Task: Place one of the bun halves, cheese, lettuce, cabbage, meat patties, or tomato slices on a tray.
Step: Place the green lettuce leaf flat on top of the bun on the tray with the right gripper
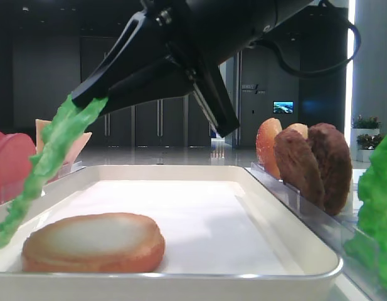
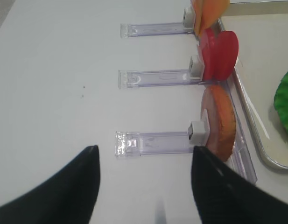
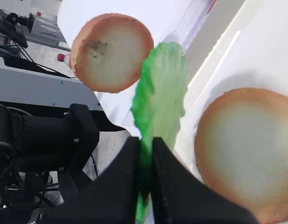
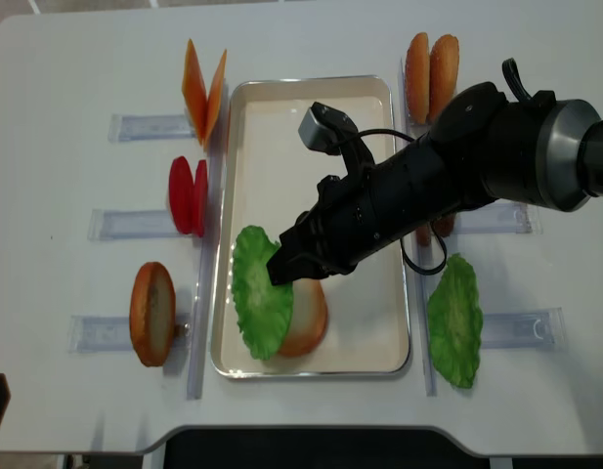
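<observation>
The right hand (image 4: pixel 284 272) is clamped on the lettuce (image 4: pixel 261 303), which hangs over the tray (image 4: pixel 311 90) beside the bun half (image 4: pixel 309 319) lying there. The left hand (image 2: pixel 144 186) stands open over the tabletop (image 2: pixel 55 70).

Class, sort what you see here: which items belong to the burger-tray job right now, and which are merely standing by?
In use:
- ruffled green lettuce leaf
- right pincer, shut on it
- shallow white rectangular tray
- golden bun half in the tray

Standing by:
- red tomato slices
- orange cheese squares
- clear slotted racks
</observation>
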You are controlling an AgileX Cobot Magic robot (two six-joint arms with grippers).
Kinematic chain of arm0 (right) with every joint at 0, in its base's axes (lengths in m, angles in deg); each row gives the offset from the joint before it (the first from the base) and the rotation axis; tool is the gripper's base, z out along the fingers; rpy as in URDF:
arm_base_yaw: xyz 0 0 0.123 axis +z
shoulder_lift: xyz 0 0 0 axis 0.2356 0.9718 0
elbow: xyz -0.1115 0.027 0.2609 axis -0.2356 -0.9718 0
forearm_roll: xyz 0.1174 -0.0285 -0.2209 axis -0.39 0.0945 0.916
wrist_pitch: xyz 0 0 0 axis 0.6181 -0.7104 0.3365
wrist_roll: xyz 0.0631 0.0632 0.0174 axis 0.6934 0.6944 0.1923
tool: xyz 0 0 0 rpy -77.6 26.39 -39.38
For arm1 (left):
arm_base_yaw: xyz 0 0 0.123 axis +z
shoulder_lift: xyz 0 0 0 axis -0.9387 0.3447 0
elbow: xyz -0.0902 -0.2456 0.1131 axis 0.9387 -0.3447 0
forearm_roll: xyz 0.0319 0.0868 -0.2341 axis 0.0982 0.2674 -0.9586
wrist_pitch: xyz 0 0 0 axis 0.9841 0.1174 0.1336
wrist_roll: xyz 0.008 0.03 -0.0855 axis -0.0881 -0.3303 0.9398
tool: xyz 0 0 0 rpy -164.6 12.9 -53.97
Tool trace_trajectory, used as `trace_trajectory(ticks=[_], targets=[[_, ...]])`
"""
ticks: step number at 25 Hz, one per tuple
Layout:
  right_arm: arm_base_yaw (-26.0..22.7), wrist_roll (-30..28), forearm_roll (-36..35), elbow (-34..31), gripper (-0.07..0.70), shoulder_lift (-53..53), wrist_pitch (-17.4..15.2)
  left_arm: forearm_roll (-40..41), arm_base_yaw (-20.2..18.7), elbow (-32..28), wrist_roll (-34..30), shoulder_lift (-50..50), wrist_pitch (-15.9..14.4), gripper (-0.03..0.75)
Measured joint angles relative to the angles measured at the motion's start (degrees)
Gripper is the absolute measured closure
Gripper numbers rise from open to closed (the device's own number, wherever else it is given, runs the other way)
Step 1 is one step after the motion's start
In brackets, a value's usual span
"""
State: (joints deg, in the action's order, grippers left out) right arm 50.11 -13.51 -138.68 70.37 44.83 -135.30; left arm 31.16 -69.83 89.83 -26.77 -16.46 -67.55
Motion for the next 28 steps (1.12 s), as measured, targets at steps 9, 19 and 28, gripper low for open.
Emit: trace_trajectory(ticks=[9, 19, 28], targets=[[0.00, -0.23, -0.06, 0.00, 0.594, 0.00, 1.00, 0.00, 0.00, 0.00, 0.00, 0.00, 0.00, 0.244], [0.00, 2.32, 3.22, 0.00, 0.594, 0.00, 1.19, 0.00, 0.00, 0.00, 0.00, 0.00, 0.00, 0.244], [-0.51, 3.69, 5.88, -0.30, 0.594, 0.00, 2.69, 0.00, 0.00, 0.00, 0.00, 0.00, 0.00, 0.244]])
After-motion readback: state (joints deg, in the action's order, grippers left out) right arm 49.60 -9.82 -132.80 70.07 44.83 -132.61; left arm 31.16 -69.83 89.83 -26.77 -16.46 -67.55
